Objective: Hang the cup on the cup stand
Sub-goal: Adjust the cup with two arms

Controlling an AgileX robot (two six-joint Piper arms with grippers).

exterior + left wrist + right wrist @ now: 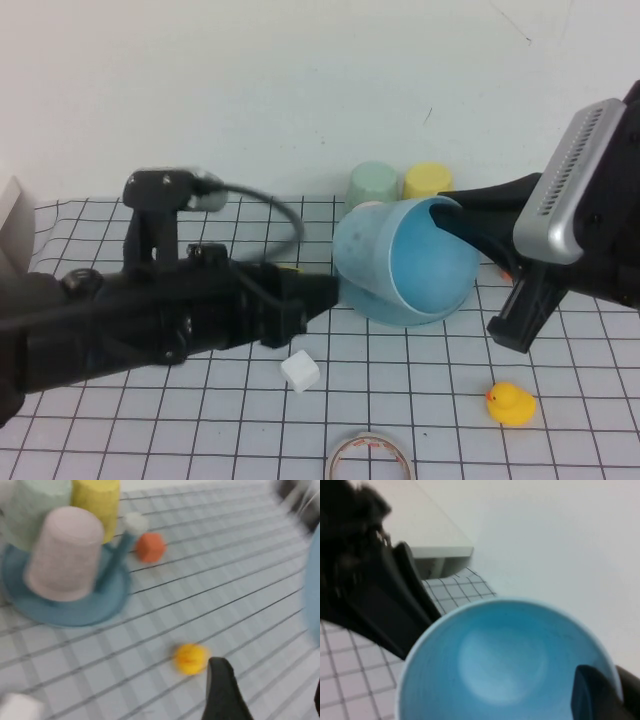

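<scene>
The right gripper [455, 215] is clenched on the rim of the light blue plain plastic tumbler [405, 262], one finger inside the wall. The tumbler is held on its side above the bench [400, 400], long axis roughly level, mouth toward the camera. The left gripper [325, 295] lies just beside its closed base; its jaws are part open. The teal-blue round cup stand [75, 607] is placed beneath and behind, nearer the right arm.

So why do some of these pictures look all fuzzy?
Left wrist view is smeared: the speckled cup on the cup stand looks soft. Right wrist view sits close, so the cup fills it, softly focused. High view is sharpest, showing left gripper and right gripper.
</scene>
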